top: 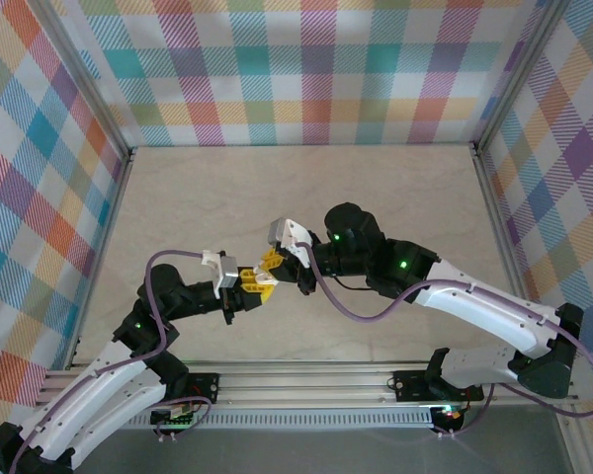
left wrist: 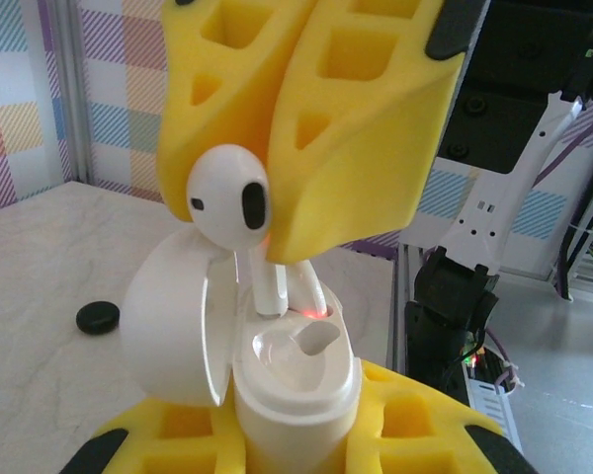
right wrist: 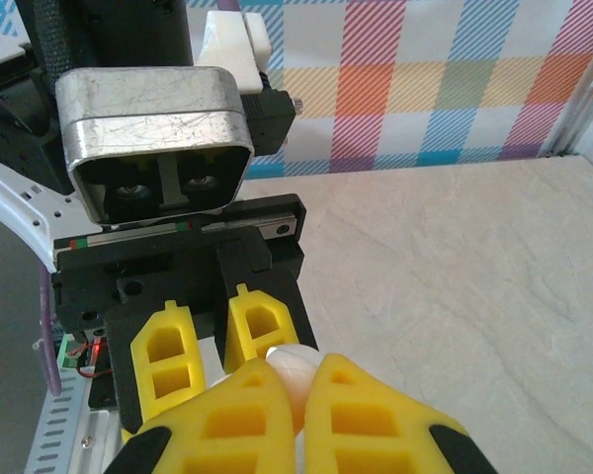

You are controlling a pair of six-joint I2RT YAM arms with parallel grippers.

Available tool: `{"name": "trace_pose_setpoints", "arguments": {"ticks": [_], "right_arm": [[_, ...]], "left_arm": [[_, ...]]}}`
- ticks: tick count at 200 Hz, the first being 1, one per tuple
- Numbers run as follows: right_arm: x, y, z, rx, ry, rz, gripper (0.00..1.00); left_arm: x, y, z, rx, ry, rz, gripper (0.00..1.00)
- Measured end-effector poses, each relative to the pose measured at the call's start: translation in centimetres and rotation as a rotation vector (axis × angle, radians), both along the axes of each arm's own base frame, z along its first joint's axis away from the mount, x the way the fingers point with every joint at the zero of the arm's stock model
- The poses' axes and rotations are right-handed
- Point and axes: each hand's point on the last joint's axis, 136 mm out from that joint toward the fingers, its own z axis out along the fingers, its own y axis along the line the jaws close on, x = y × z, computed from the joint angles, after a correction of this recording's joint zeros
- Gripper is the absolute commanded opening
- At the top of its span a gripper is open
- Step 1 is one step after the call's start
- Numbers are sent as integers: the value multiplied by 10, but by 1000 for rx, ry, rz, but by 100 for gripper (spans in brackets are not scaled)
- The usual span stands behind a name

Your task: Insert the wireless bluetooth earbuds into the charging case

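My left gripper (left wrist: 296, 430) is shut on the white charging case (left wrist: 298, 387), holding it upright with its lid (left wrist: 168, 331) swung open to the left. From above, my right gripper (right wrist: 298, 395) is shut on a white earbud (left wrist: 222, 188). The earbud's stem reaches down into the far slot of the case, where a small red light glows. The near slot (left wrist: 321, 341) holds nothing. In the top view the two grippers meet above the middle of the table, the left (top: 247, 286) just below the right (top: 273, 263). In the right wrist view the earbud (right wrist: 295, 375) peeks out between the yellow fingers.
A small black oval object (left wrist: 97, 317) lies on the beige tabletop (top: 306, 197), to the left of the case. Plaid walls (top: 277, 69) enclose the table on three sides. A metal rail (top: 306, 380) runs along the near edge by the arm bases.
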Motion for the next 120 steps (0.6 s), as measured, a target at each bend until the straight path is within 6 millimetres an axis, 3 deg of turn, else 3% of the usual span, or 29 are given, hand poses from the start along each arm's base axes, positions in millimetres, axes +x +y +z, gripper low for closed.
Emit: {"name": "trace_pose_setpoints", "arguments": {"ticks": [67,120], "right_arm": [[-11,1,5,-12,5,32,0],[-10,7,-6,-45,20,35,0]], "left_arm": [[0,0,0,1,1,-3,0],[1,-1,-7,19,27,-3,0]]}}
